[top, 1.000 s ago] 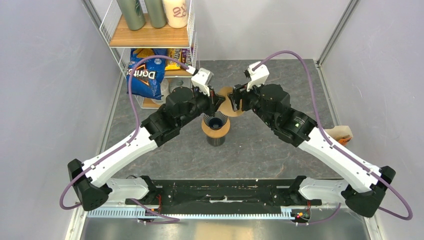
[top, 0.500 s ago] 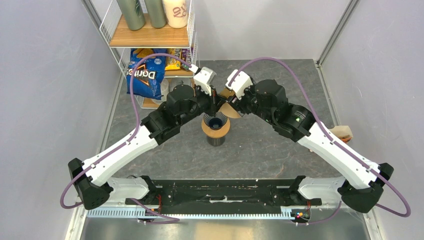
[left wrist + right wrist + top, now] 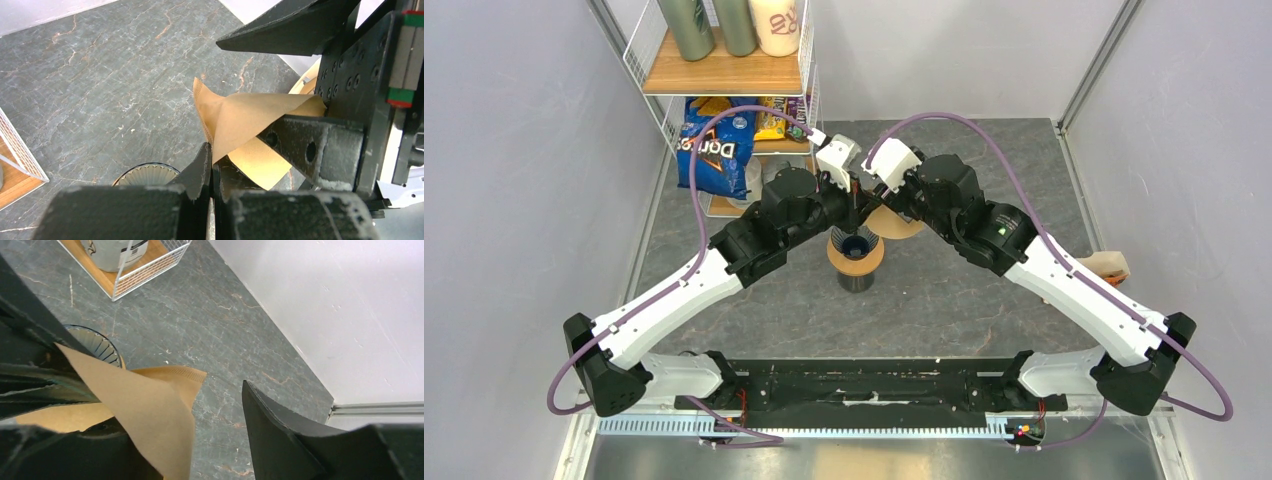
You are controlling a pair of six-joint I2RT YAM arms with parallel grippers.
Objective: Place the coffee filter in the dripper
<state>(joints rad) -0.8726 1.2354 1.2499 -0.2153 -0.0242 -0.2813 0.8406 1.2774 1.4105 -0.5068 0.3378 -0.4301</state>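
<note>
The light-brown coffee filter (image 3: pixel 240 117) hangs in the air, pinched at its edge by my left gripper (image 3: pixel 212 152), which is shut on it. It shows beside both grippers as the filter (image 3: pixel 896 222) in the top view. My right gripper (image 3: pixel 876 193) meets it from the right and stands open: one of its fingers (image 3: pixel 310 145) pokes under the paper fold, the other finger (image 3: pixel 280 435) stays clear of it. The filter (image 3: pixel 150 405) drapes over that hidden finger. Just below, the dark blue ribbed dripper (image 3: pixel 856 243) sits in a tan wooden ring on a dark cup (image 3: pixel 856 277).
A wire shelf (image 3: pixel 724 75) with bottles and a Doritos bag (image 3: pixel 716 155) stands at the back left, close to the left arm. An orange-and-white holder (image 3: pixel 1110 268) lies at the right wall. Grey walls close in both sides.
My right gripper has turned beside the left gripper, and one of its fingers now sits under the filter's fold. The left gripper has kept its hold and barely moved.
</note>
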